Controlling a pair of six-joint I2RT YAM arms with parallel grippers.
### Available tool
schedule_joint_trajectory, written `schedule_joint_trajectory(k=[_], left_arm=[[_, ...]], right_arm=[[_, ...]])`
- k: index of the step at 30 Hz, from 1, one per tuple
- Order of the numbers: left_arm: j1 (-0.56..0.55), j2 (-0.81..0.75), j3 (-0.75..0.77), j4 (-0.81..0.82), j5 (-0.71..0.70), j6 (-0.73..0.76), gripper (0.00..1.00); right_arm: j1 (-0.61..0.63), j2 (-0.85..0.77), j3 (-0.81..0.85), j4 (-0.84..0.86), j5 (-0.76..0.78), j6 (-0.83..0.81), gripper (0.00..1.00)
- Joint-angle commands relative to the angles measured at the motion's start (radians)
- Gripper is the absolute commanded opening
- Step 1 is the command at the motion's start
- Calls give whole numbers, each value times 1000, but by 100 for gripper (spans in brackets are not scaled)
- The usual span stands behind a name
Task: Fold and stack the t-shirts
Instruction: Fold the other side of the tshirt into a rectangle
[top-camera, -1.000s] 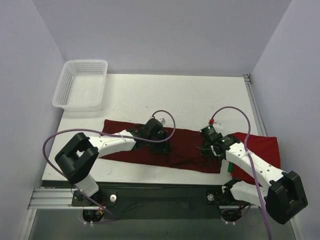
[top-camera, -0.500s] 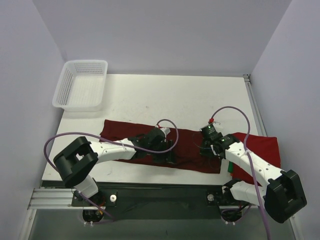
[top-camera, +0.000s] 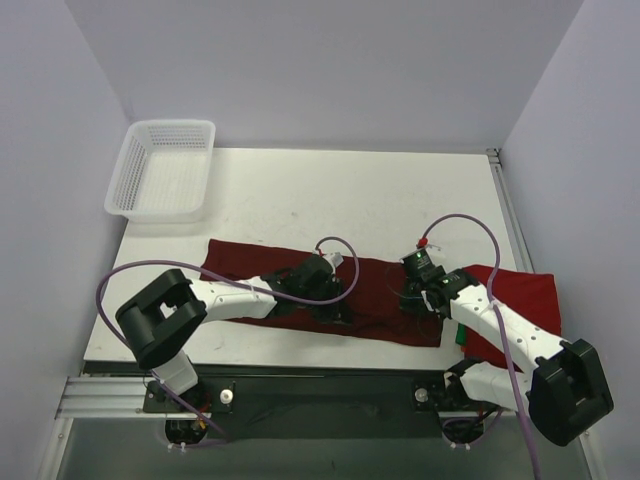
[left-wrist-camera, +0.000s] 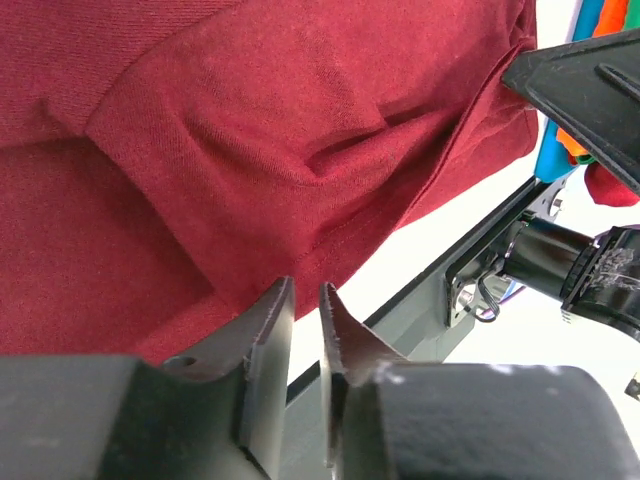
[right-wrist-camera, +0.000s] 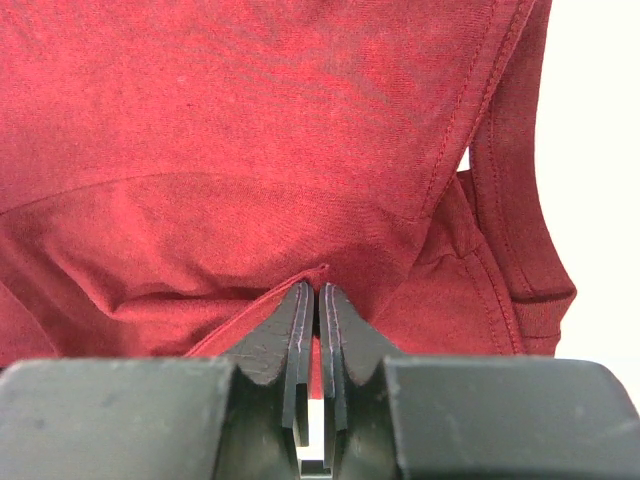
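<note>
Dark maroon t-shirt (right-wrist-camera: 250, 120) nipped at a small raised crease by the right gripper (right-wrist-camera: 318, 288). Fingers (right-wrist-camera: 300, 335) pressed together, only a hairline seam between them, crease peak caught right at the tips in the lower middle of the right wrist view. Around that pinch, cloth drawn into shallow ridges fanning left and right. Stitched hem and a doubled band of fabric down the right side of that frame, white table (right-wrist-camera: 600, 120) beyond.

Left gripper (left-wrist-camera: 306, 286) at the bottom centre of the left wrist view, its fingers (left-wrist-camera: 268, 340) narrowly apart. Pale slit between them, no cloth seen inside it. Stitched edge of the same shirt ending just at the tips, touching or nearly touching the left-hand one; cannot tell which. Fabric filling the upper left of that frame, one deep fold slanting toward the upper right.

Seen from above, dark maroon t-shirt laid as a long band across the lower middle of the frame. Left gripper at the band's near edge, about midway along; right gripper on its right end. Brighter red t-shirt (top-camera: 525, 295) at lower right, partly under the right arm (top-camera: 500, 325), just beside the maroon one. White mesh basket (top-camera: 165, 125) at upper left, just behind the maroon shirt's left end, well apart from the red one.
</note>
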Motion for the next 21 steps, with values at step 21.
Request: schedule_joint_trajectory(k=[21], left_arm=[[-27, -14, 61, -124, -109, 51, 55]], right_arm=[[-8, -16, -33, 0, -1, 4, 0]])
